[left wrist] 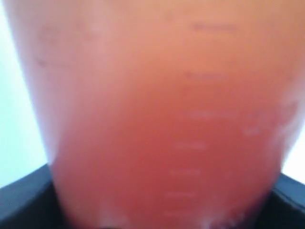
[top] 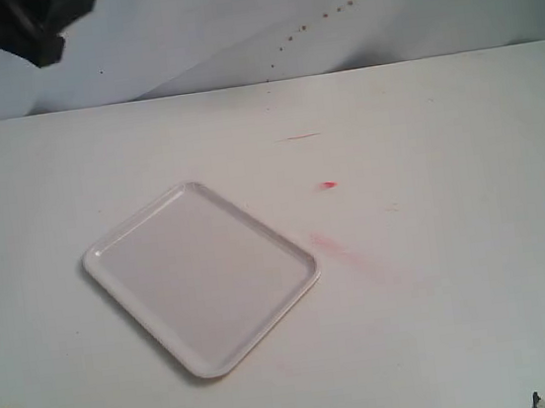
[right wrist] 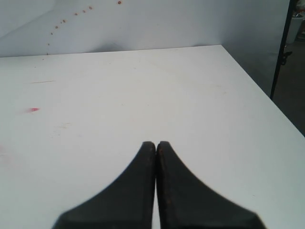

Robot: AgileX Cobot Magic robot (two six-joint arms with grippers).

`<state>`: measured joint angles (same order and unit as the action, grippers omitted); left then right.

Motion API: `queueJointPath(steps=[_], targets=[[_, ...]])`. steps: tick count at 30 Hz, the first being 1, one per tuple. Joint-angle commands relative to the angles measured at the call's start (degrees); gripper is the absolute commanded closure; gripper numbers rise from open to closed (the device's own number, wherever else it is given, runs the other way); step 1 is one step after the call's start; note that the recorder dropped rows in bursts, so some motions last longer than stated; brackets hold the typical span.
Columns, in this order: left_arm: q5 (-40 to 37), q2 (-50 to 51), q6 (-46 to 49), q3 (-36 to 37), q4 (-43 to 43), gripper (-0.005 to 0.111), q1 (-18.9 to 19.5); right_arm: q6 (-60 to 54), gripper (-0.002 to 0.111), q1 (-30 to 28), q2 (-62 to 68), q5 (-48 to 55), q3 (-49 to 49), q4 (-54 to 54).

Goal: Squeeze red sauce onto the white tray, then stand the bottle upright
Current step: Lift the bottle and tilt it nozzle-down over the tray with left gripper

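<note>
The white tray (top: 202,277) lies flat and bare on the table, left of centre. The bottle (left wrist: 162,119) fills the left wrist view as a blurred orange-red wall with faint scale marks. My left gripper is shut on it, with its dark fingers (left wrist: 21,202) showing at both lower corners. The bottle does not show in the exterior view, where only a dark part of the left arm (top: 41,23) shows at the top left. A small blob of red sauce (top: 326,185) lies on the table right of the tray. My right gripper (right wrist: 156,143) is shut and holds nothing.
A pale pink smear (top: 338,248) marks the table just right of the tray. A thin red streak (top: 299,137) lies farther back. Red specks (top: 329,13) dot the white back wall. The table's right edge (right wrist: 257,90) drops off beside the right gripper.
</note>
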<state>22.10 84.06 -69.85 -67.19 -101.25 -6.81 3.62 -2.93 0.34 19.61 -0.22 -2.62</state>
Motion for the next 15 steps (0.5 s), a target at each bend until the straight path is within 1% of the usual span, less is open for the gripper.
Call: queueJointPath(steps=[1,4,8,15], targets=[[-10.30,-7.78,0.00,3.35,1.30,0.107,0.23,-0.13,0.108,0.08,-0.34,-0.01,0.22,0.28],[-13.89,-10.47,3.43,5.85,1.30,0.107,0.23,-0.13,0.108,0.08,-0.34,-0.01,0.22,0.28],[-17.06,-11.88,11.09,9.43,1.30,0.107,0.23,-0.13,0.108,0.08,-0.34,-0.01,0.22,0.28],[-26.80,-11.98,17.78,16.41,1.30,0.107,0.23,-0.13,0.108,0.08,-0.34,-0.01,0.22,0.28]])
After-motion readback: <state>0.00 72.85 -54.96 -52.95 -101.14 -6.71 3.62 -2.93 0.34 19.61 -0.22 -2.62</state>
